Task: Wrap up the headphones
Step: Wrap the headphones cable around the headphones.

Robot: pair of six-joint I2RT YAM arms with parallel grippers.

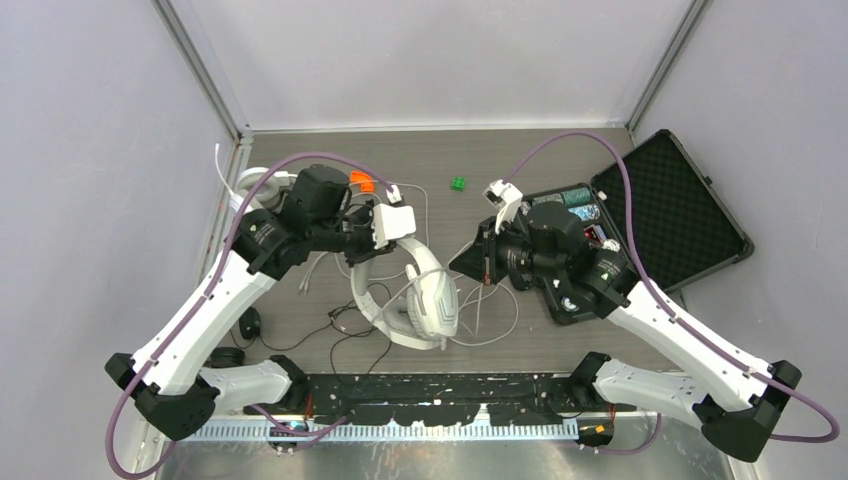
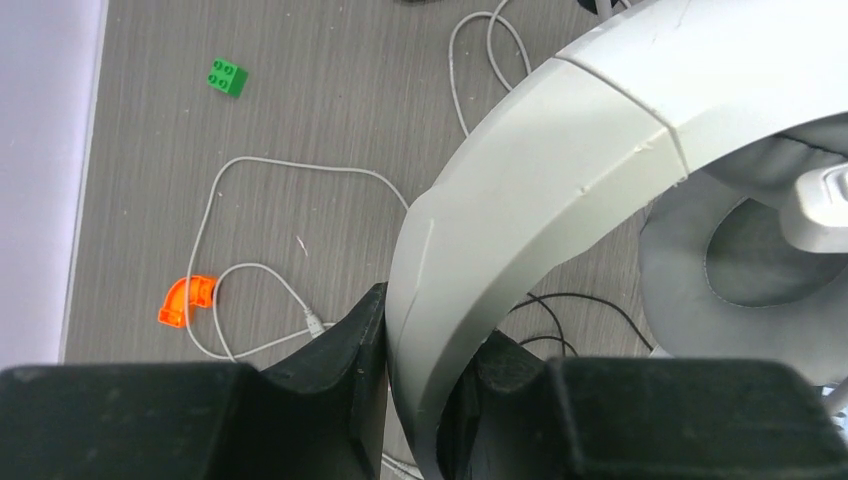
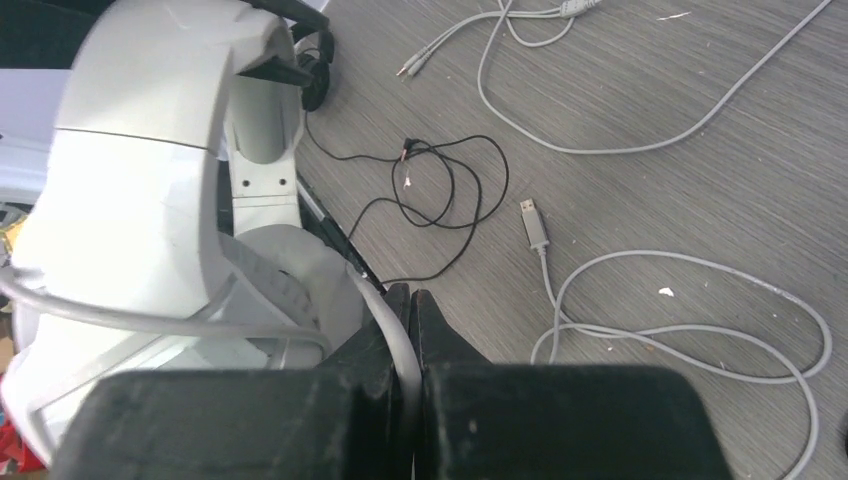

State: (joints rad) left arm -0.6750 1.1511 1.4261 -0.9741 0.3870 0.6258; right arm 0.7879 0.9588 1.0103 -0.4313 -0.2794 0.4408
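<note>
Near left, the small black headset (image 1: 247, 323) lies idle, its thin black cord (image 3: 506, 180) looped loosely on the grey wood-grain desk (image 1: 440, 150). At centre sit the white over-ear headphones (image 1: 432, 305), smooth hard plastic with soft padded cups. The left tool (image 2: 420, 350) is clamped across the broad headband (image 2: 560, 180), likely to steady the set. The right tool (image 3: 408, 330) is pinched tight on the thin pale cord (image 3: 385, 312), ready to wind it. Farther back sit an orange plastic piece (image 1: 362, 181) and a green brick (image 1: 458, 183).

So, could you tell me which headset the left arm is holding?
The white pair mid-table, its headband clamped between the left jaws; the other white pair and the small black pair lie ungripped.
</note>
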